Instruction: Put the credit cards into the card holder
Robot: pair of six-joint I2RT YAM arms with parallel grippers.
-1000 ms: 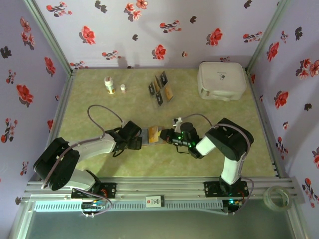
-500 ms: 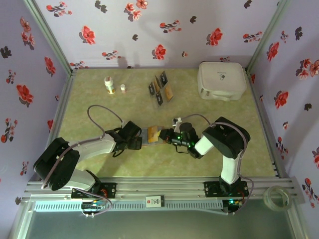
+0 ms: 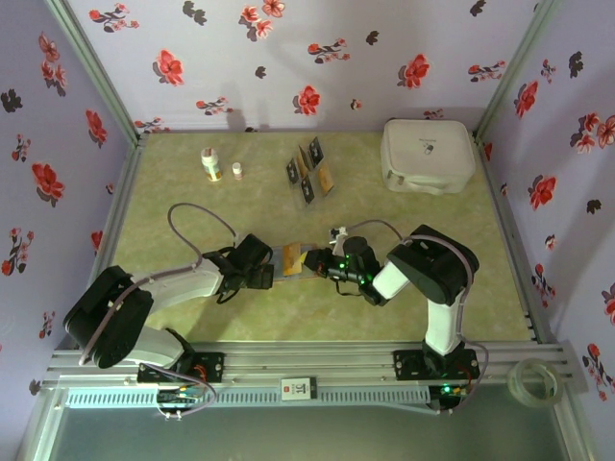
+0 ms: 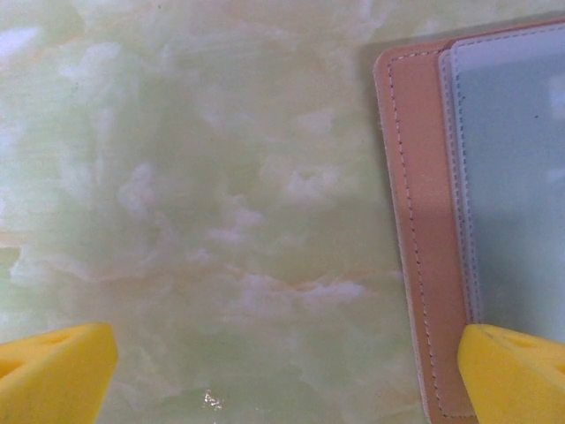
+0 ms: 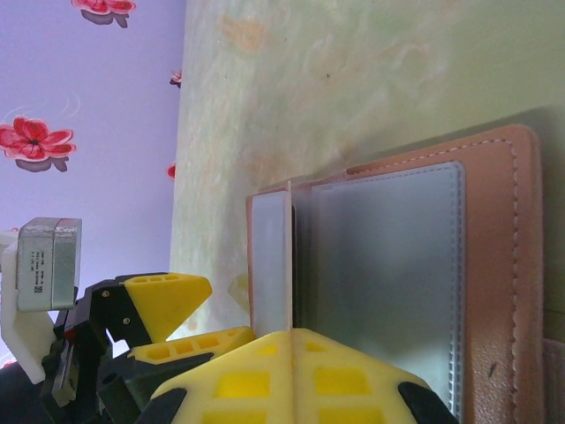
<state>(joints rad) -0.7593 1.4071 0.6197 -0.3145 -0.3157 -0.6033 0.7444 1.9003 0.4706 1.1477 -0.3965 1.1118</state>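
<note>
So we've got the wallet [image 3: 291, 259] lying open mid-table [image 3: 404, 221], sandwiched between the two claws. The right gripper [image 5: 290, 344] is clenched on a card [image 5: 290, 256]. From its wrist cam we see the card edge-on, standing against the wallet's grey inner pocket. The left gripper [image 4: 282, 380] is spread wide and holding nothing. One yellow finger [image 4: 516, 375] sits over the wallet's brown stitched edge and the other over bare table, though we can't tell if it's actually pressing down. From above, both arms crowd in over the wallet, so a good part of it is covered. Further back, well apart from all that, there's a rack [image 3: 325, 178] of dark cards [image 3: 307, 191], two little bottles [image 3: 209, 163] off to its left, and a big white case [image 3: 428, 156] in the far right corner. A tape roll [image 3: 536, 381] sits on the rail at the near right.
</note>
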